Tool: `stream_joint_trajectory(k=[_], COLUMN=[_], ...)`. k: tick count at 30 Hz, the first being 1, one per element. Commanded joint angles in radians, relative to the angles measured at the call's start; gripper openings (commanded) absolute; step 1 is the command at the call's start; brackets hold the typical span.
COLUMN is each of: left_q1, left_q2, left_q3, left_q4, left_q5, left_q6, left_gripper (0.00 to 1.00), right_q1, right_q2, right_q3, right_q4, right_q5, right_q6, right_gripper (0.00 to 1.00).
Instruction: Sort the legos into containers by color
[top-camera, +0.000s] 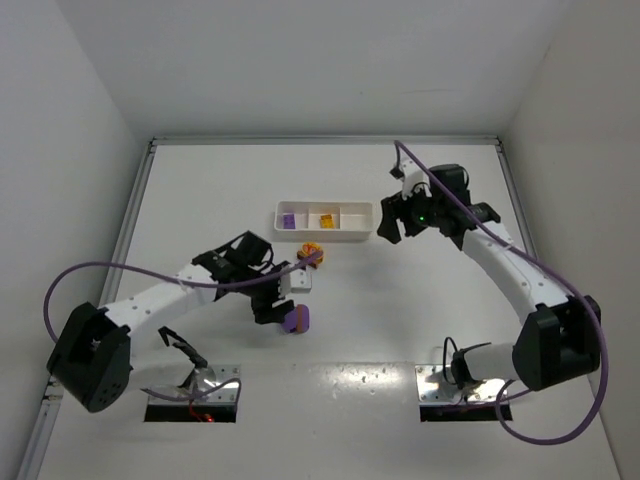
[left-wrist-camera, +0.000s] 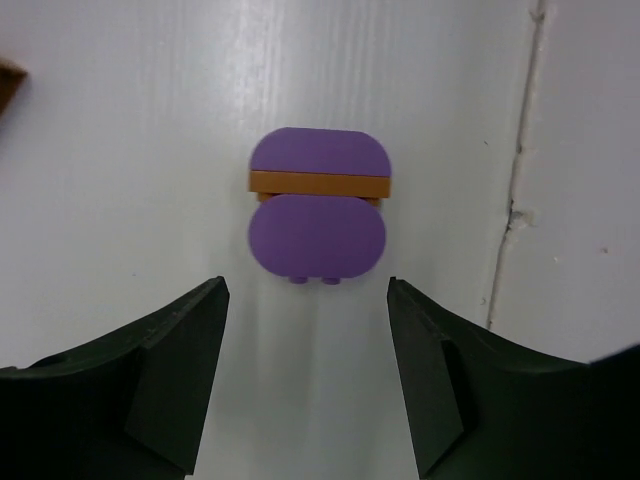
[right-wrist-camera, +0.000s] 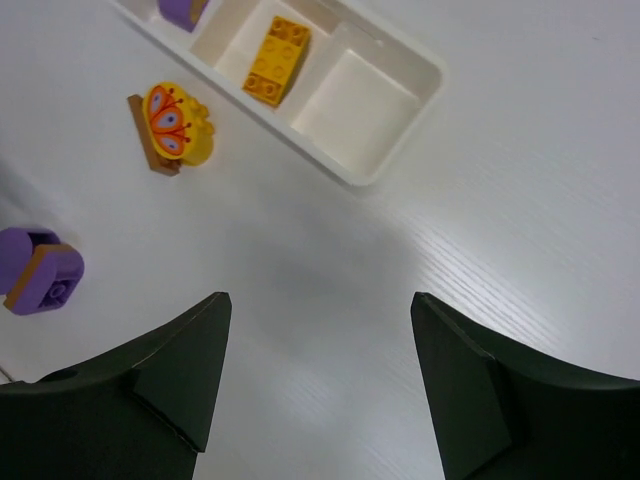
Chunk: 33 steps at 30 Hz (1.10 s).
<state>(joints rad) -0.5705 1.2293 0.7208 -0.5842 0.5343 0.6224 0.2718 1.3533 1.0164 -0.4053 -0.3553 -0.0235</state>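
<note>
Left wrist view shows the purple lego stack, a brown plate sandwiched in it, at frame centre. It lies just above the gap of the left gripper, whose fingers are spread wide and clear of it. The right gripper is also spread wide and empty, to the right of the white tray.

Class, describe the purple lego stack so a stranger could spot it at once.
Start at the white tray and come toward the left arm. The purple stack lies just ahead of the open left gripper. Unlike the yellow piece by the tray, it is purple, sandwiching a thin brown plate.
</note>
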Motion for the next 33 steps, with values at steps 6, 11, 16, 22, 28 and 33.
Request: stream_joint_trajectory(k=[6,11,16,22,28,33], left_q1=[-0.106,-0.154,-0.186,-0.204,-0.204,-0.222], left_q2=[-0.091,-0.091,-0.071,-0.071,-0.051,-0.031], left_q3=[-0.119,-0.142,-0.176,-0.218,-0.236,-0.236], left_q4=[0.148,0.205,0.251,0.285,0.337,0.359], left_q5=[-0.028,-0.063,-0.125,-0.209,-0.232,-0.232], left_q6=[-0.018,-0.038,-0.024,-0.006,0.003,0.003], left_gripper=[0.81,0.82,0.83,0.83,0.85,0.85], right_q1=[-0.143,-0.177,-0.187,-0.197,-0.197,-0.197], right_q2=[-0.086,-0.086,-0.057,-0.039,-0.028,-0.019], right_q3=[-0.01,-0.021,-0.012,0.007,0.007,0.007], right_q4=[-0.023,-0.023,-0.023,-0.023,-0.023,-0.023], right_q5=[-0.089,-0.123,-0.142,-0.151,-0.16,-0.16], right_q6=[-0.013,-0.004,0.005,0.014,0.014,0.014], right_gripper=[0.74,0.74,0.74,0.74,0.74,0.74])
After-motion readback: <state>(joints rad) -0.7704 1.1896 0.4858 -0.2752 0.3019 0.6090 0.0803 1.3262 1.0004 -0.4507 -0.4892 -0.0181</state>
